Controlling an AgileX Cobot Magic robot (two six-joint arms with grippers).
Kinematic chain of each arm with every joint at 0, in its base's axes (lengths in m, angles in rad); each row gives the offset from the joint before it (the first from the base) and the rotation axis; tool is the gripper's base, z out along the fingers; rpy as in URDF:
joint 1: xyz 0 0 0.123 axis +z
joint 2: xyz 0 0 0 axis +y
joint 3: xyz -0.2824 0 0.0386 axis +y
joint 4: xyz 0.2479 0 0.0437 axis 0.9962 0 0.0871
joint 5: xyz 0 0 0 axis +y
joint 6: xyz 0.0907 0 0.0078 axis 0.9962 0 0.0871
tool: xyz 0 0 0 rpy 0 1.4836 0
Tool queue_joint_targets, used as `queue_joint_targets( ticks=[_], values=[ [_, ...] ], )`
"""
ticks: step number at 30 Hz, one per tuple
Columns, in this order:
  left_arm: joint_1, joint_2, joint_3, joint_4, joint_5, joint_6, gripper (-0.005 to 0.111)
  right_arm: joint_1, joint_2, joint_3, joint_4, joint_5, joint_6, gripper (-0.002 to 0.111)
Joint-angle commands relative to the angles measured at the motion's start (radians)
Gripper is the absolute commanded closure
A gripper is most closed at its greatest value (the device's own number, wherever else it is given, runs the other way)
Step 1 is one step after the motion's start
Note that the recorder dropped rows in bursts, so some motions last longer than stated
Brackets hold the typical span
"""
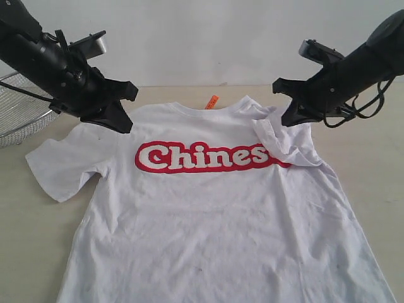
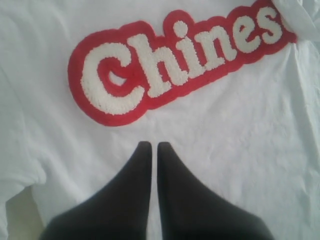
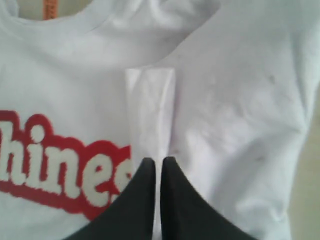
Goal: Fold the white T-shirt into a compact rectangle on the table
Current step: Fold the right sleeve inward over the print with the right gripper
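We cannot read the end of the red-outlined lettering (image 1: 208,158): the folded-over sleeve (image 1: 287,142) of the white T-shirt (image 1: 208,221) covers whatever follows the "s". The shirt's hem runs off the lower edge of the exterior view, and the wire basket (image 1: 16,113) is cut by its left edge. The print on the orange neck tag (image 1: 211,101) is too small to tell. In the right wrist view the word's start is cut off and its letters are blurred.
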Motion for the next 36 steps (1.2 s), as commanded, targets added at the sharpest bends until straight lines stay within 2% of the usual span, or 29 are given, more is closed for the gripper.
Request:
queue_joint_targets(
  ticks=[1, 6, 16, 24, 31, 36],
  values=[
    [-0.004, -0.011, 0.002, -0.002, 0.005, 0.006, 0.102, -0.015, 0.043, -0.004, -0.061, 0.011, -0.004, 0.109],
    [-0.004, -0.011, 0.002, -0.002, 0.0, 0.006, 0.102, -0.005, 0.065, -0.004, -0.062, 0.015, -0.004, 0.109],
    [-0.004, -0.011, 0.002, -0.002, -0.002, 0.006, 0.102, 0.077, 0.068, -0.002, -0.057, -0.003, -0.004, 0.109],
    [-0.004, -0.011, 0.002, -0.002, -0.004, 0.006, 0.102, 0.124, 0.058, -0.002, -0.004, 0.046, 0.003, 0.109],
    [-0.004, -0.011, 0.002, -0.002, -0.004, 0.006, 0.102, 0.077, 0.014, -0.002, -0.03, 0.038, 0.006, 0.109],
    [-0.004, -0.011, 0.002, 0.0, -0.001, 0.01, 0.102, 0.044, 0.011, 0.013, -0.133, 0.083, 0.054, 0.109]
  ],
)
